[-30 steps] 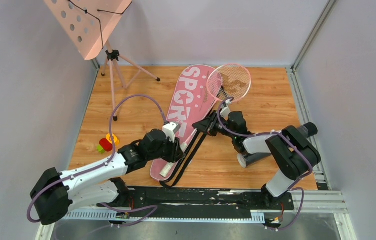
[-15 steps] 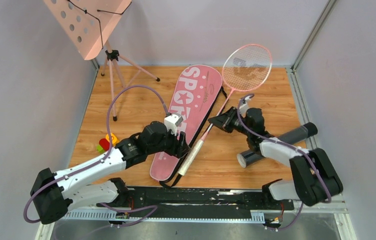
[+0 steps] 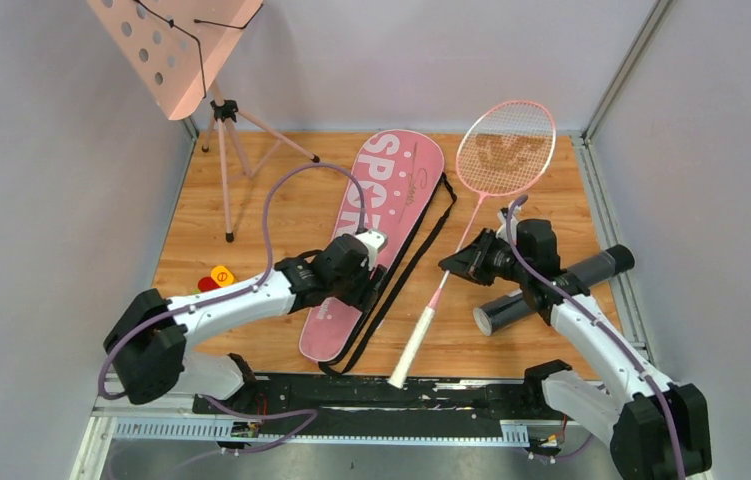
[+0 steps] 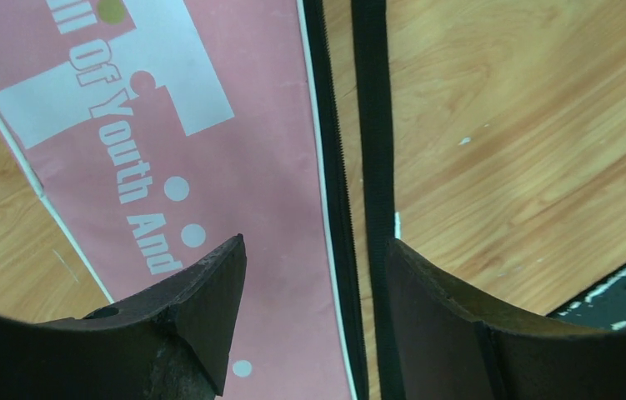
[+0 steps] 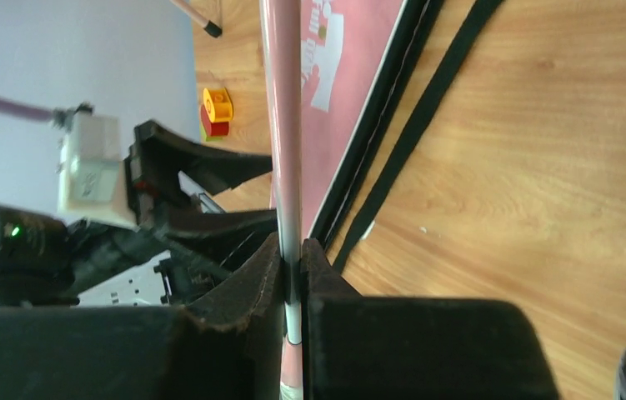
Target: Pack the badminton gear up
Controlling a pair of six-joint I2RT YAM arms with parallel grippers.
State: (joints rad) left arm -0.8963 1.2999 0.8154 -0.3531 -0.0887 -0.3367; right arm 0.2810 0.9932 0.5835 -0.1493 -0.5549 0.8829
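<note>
a: where's the racket [image 3: 504, 148]?
b: in the right jaws; they're clenched on its pink shaft [image 5: 282, 125], a little above the white handle [image 3: 413, 347]; the head points to the far wall and the butt of the handle sits over the near edge of the bench [image 3: 271, 220]; whether it touches there i cannot tell.
a: and the left jaws?
b: released, nothing in them; they hang over the narrow near end of the racket bag [image 3: 376, 225]; its zip edge and a black strap [image 4: 373, 167] show in the gap between the fingers [image 4: 167, 333].
a: how does the bag lie?
b: flat on the bench, lettered side up, wide end toward the far wall; the racket runs just beside its right edge.
a: anything else?
b: a black tube [image 3: 551, 290] on its side at the right, close by the right arm; a pink music stand [image 3: 166, 40] in the far left corner.
</note>
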